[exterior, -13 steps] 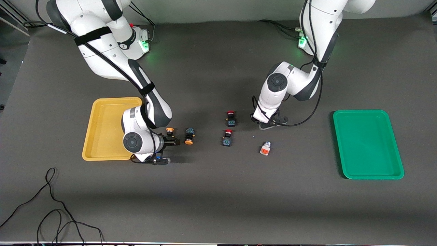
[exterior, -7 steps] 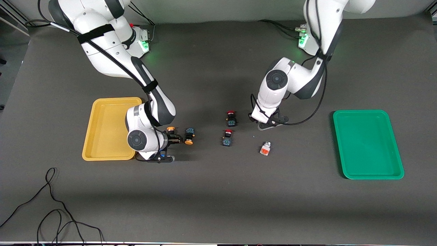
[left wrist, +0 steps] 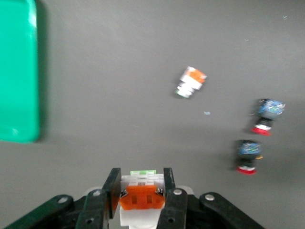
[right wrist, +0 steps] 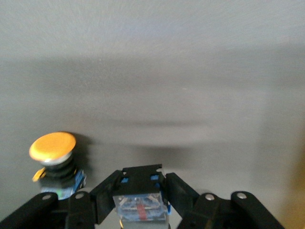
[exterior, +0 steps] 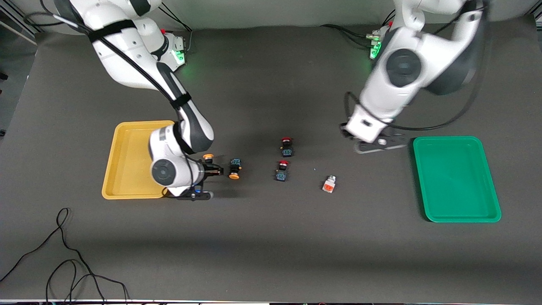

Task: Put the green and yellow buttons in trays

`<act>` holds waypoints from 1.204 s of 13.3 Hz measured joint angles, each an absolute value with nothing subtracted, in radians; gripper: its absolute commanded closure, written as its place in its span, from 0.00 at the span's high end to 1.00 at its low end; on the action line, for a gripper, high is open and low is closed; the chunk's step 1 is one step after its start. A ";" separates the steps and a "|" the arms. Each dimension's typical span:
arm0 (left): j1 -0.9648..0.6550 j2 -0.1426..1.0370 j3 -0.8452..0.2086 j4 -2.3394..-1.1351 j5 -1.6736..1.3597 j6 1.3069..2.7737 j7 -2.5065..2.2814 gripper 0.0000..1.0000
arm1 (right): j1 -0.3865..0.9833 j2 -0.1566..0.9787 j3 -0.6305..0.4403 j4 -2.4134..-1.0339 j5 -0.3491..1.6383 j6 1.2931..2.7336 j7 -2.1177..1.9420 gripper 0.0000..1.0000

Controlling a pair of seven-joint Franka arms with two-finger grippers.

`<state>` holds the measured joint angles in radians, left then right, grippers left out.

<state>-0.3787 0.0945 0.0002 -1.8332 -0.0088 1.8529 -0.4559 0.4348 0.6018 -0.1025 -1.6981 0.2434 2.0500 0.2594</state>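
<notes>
My left gripper (left wrist: 140,185) is shut on a white-bodied button (left wrist: 141,196) with an orange patch. In the front view this gripper (exterior: 373,144) is raised over the mat beside the green tray (exterior: 457,214). The second white button (exterior: 328,184) lies on the mat and also shows in the left wrist view (left wrist: 190,82). My right gripper (right wrist: 141,187) is shut on a dark-bodied button (right wrist: 141,202). Its orange-yellow cap (exterior: 207,157) shows in the front view beside the yellow tray (exterior: 127,127). The second yellow-capped button (exterior: 234,168) lies just past the right gripper (exterior: 215,170); it also shows in the right wrist view (right wrist: 53,148).
Two dark buttons with red caps (exterior: 286,146) (exterior: 282,170) lie mid-table between the yellow-capped and white buttons. The green tray's rim (left wrist: 19,71) shows in the left wrist view. A black cable (exterior: 63,254) lies near the front edge at the right arm's end.
My left arm has risen and swung toward the green tray with the white button in its grip. My right gripper has closed on its button and lifted it slightly.
</notes>
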 measured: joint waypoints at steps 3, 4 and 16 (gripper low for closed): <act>-0.120 0.089 0.010 -1.816 -0.010 1.798 -0.038 0.00 | 0.434 0.483 -0.199 -1.703 0.230 1.934 0.165 0.00; -0.043 0.093 0.011 -1.811 -0.010 1.796 0.094 0.00 | 0.435 0.462 -0.238 -1.707 0.223 1.911 0.098 0.00; 0.157 0.481 0.008 -1.794 0.033 2.134 0.242 0.00 | 0.445 0.515 -0.409 -2.031 0.223 2.299 -0.199 0.00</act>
